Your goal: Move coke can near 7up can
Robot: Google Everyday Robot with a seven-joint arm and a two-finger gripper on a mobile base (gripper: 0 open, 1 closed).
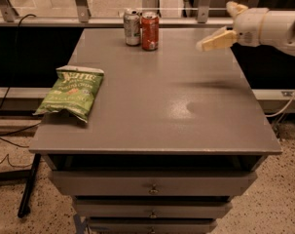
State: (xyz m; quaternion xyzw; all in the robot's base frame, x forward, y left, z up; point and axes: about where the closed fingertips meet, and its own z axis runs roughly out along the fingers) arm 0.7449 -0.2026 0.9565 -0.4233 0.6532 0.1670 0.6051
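Observation:
The red coke can stands upright at the back of the grey table. The silver-green 7up can stands just left of it, almost touching. My gripper hovers above the table's right back part, well to the right of both cans. It is open and empty, with one pale finger pointing down-left toward the cans.
A green chip bag lies flat near the table's left edge. The table has drawers under its front edge. A window rail and frame run behind the cans. Cables lie on the floor at the left.

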